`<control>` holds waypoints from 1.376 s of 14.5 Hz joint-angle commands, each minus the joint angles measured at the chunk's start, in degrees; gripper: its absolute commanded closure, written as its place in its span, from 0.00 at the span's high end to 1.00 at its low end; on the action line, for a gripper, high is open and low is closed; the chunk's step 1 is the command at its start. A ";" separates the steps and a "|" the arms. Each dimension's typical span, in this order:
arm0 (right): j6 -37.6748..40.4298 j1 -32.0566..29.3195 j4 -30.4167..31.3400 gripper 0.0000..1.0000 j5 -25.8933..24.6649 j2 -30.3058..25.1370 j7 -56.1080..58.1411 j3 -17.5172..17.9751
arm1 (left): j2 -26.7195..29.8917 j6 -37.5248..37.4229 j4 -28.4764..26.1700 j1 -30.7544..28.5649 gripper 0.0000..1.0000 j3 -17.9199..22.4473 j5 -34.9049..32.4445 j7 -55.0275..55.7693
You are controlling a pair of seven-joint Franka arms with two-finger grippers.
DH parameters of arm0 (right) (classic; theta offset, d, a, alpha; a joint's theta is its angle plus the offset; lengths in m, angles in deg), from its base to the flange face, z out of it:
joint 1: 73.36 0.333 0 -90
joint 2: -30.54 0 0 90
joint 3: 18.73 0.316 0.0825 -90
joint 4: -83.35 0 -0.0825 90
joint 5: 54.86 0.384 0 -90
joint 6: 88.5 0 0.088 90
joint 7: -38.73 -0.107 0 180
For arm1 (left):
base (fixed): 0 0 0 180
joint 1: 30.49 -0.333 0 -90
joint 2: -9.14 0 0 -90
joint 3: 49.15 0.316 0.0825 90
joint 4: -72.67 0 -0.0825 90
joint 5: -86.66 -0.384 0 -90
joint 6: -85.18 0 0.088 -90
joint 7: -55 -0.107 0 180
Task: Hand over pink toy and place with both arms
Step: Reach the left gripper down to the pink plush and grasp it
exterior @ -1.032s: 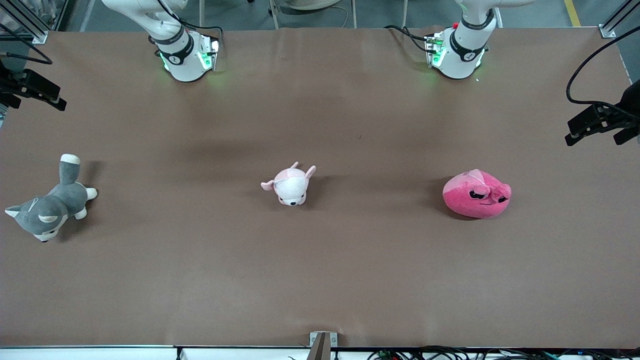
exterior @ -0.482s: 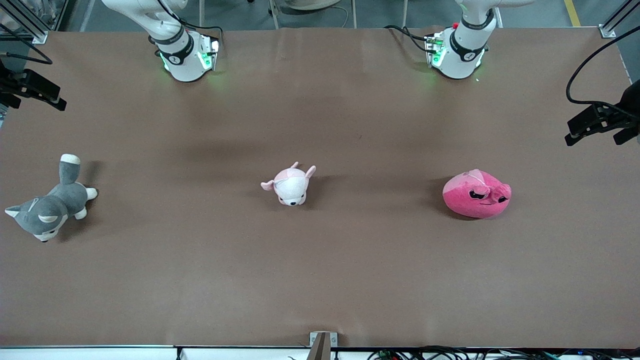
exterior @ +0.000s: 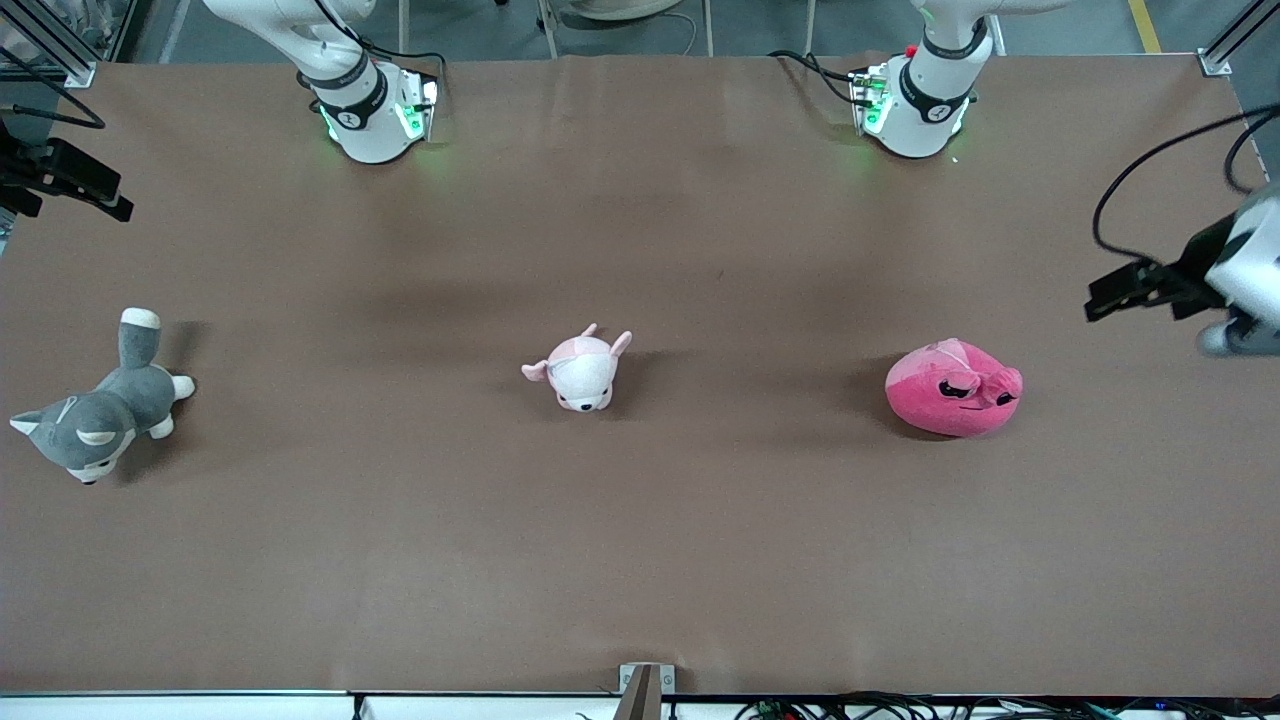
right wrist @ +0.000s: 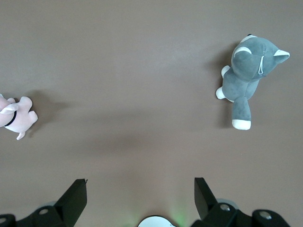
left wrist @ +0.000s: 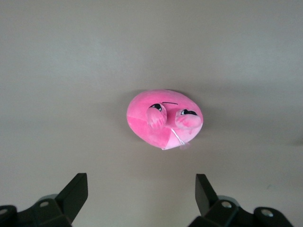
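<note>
We are seeing only the left arm changing. Its left gripper, up in the air at the left arm's end of the table, is coming almost straight down. More of its white wrist is coming into view, cable trailing.

Three toys are spaced along the brown bench: the round hot-pink plush toy toward the left arm's end, the small pale pink-and-white plush animal between, the grey-and-white plush dog toward the right arm's end.
</note>
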 commanded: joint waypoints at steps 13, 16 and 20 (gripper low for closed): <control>0.13 -0.11 0.84 1.00 -0.51 -1.09 0.44 0.22 | -8.75 20.47 -15.69 -0.12 1.00 0.11 1.16 3.57; 0.13 -0.11 0.84 1.00 -0.51 -1.00 0.53 0.22 | -9.81 21.18 -15.69 -0.12 0.95 0.19 1.60 3.65; 0.13 -0.11 0.84 1.00 -0.51 -1.00 0.44 0.22 | -10.60 21.61 -15.43 0.14 0.52 0.11 1.87 6.37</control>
